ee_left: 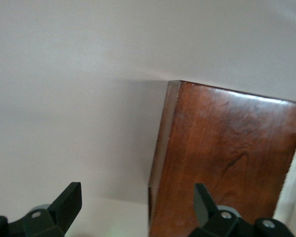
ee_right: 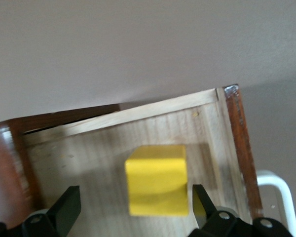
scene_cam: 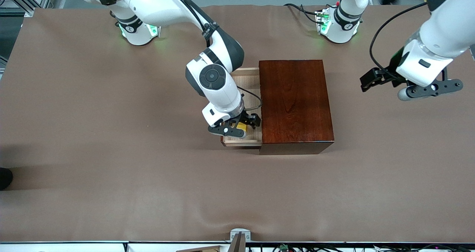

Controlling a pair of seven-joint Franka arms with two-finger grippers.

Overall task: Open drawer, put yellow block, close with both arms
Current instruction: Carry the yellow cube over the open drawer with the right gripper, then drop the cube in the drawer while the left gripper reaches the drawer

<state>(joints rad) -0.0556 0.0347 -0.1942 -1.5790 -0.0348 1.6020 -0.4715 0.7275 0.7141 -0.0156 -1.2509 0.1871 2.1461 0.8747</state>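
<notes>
One yellow block (ee_right: 156, 180), a small matte cube, sits on the pale wood floor of the pulled-out drawer (ee_right: 138, 113). My right pincer (ee_right: 133, 210) hangs over it, fingers spread and gripping nothing, so I judge placing done. Next: lift clear, then push the drawer into the glossy reddish box (scene_cam: 293, 103). My left pincer (ee_left: 138, 207) is moving, open, beside the box.

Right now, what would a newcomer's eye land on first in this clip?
Probably the yellow block, bright against the pale drawer it lies in, with the right gripper just above it, jaws open on either side. Next comes the glossy reddish-brown wooden box mid-table, its drawer pulled out toward the right arm's end. The left gripper is moving with jaws open, off to one side of the box at the left arm's end.
</notes>
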